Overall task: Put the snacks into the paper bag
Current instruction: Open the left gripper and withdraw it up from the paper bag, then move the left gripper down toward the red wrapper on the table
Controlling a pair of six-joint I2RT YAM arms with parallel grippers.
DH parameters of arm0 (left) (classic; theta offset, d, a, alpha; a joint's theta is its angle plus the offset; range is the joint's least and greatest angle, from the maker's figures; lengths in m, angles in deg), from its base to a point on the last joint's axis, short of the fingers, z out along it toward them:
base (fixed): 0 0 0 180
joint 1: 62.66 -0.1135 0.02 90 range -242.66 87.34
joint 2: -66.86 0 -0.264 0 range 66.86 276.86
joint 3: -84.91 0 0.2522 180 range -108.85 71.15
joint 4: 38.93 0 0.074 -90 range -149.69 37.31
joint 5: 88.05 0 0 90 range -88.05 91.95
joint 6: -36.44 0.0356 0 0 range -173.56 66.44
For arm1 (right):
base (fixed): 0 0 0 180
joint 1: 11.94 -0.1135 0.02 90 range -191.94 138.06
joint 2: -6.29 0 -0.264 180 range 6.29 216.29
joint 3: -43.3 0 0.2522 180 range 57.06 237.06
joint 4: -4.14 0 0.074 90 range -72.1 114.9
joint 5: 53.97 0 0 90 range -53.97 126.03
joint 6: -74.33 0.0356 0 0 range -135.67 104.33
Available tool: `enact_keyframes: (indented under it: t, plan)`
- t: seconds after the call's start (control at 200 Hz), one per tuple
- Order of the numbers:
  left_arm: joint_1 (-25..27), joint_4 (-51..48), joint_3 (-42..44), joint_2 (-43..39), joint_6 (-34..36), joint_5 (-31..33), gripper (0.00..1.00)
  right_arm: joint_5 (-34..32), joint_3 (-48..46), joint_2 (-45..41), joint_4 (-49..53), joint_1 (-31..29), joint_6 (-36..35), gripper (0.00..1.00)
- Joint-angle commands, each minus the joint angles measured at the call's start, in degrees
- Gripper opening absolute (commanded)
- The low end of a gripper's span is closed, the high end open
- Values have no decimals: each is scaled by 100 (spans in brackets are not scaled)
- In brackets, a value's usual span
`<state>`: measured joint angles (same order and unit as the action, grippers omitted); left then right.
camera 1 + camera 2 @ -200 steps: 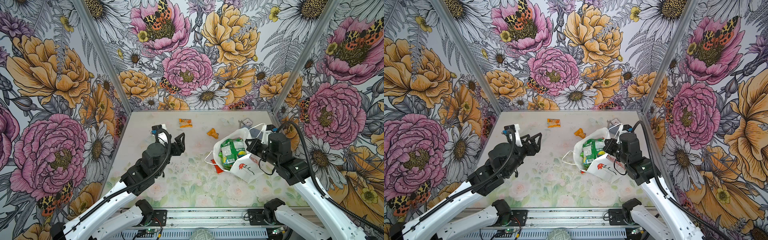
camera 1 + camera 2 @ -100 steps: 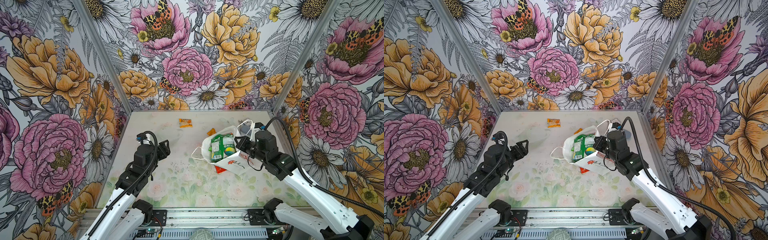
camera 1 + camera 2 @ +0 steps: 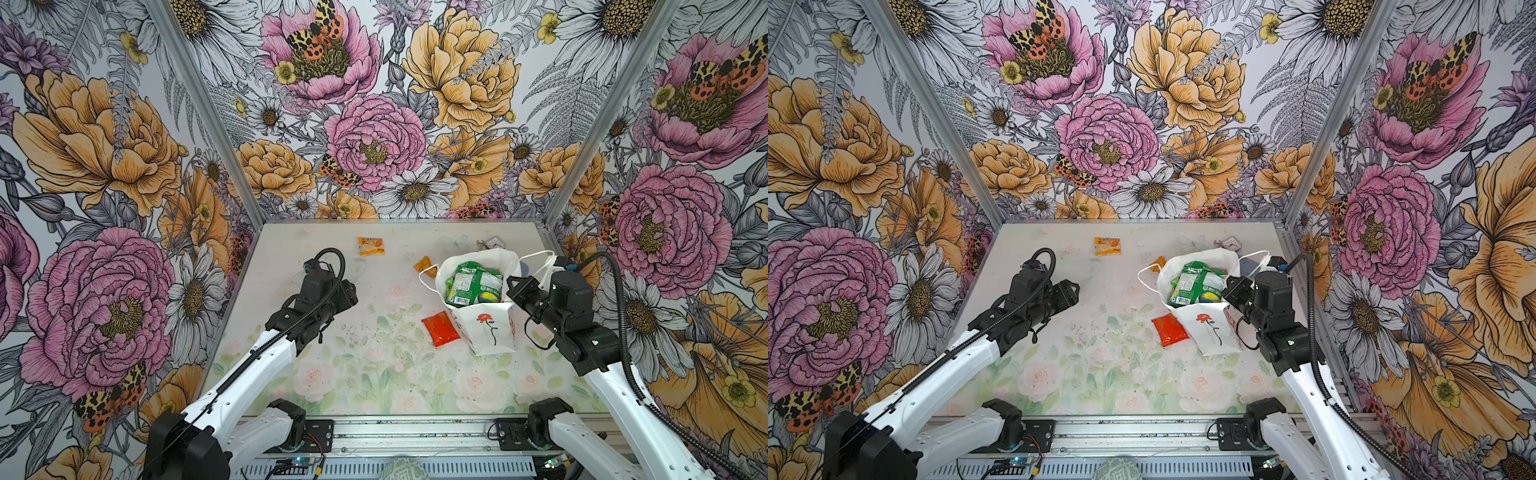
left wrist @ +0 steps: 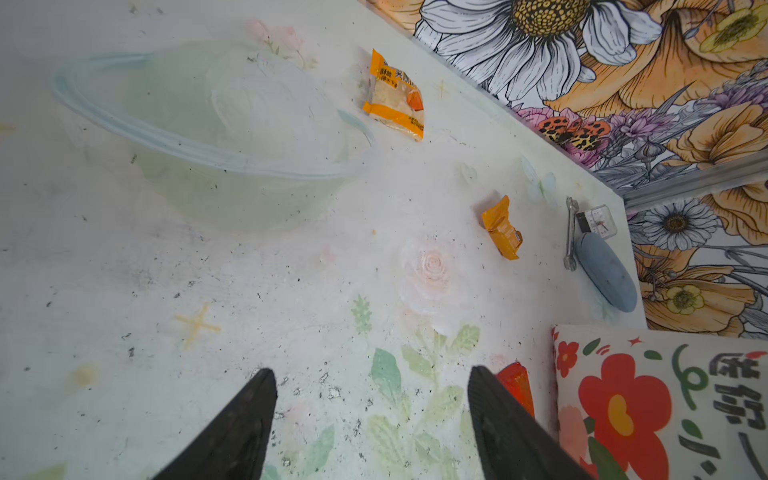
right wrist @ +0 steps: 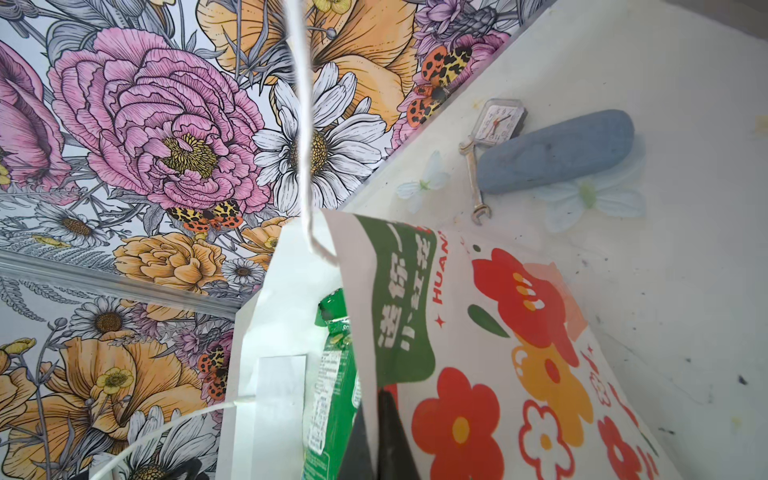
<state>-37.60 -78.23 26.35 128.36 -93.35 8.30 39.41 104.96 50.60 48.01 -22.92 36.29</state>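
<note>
The white paper bag [image 3: 488,332] [image 3: 1210,332] with a red rose stands right of the middle, mouth up. My right gripper [image 3: 510,287] [image 5: 376,401] is shut on the top edge of its red-flowered side wall [image 5: 498,374]. Green snacks [image 3: 471,282] [image 5: 332,386] fill the bag. A red packet [image 3: 440,329] [image 3: 1169,330] [image 4: 515,382] lies flat just left of the bag's foot. Behind the bag's left corner lies a small orange packet [image 3: 424,264] [image 4: 500,232], and an orange-and-white packet [image 3: 370,246] [image 4: 395,99] lies further back. My left gripper [image 3: 352,292] [image 4: 372,374] hovers open and empty, left of the middle.
A faded print shows on the table [image 3: 374,374] top behind my left gripper. A wrench [image 4: 570,232] [image 5: 473,178], a small clock [image 4: 598,220] [image 5: 498,122] and a blue-grey oblong thing [image 4: 606,274] [image 5: 557,151] lie in the back right corner.
My right gripper carried the bag left and back to the right, and it stands more upright now. The left arm drew back, then came forward again. The red packet lies more exposed.
</note>
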Motion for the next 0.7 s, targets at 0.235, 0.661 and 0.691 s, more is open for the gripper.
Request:
enact_keyframes:
  t: [0.235,0.661,0.691]
  plan:
    - [1084,45,-179,508,-890,183,75,810,84,-204,357,864,-1129,0]
    - [2511,519,-423,1706,-1971,209,75,873,11,-600,637,1415,-1579,0]
    - [2588,531,-505,1835,-2012,204,75,903,-7,-622,637,1424,-1563,0]
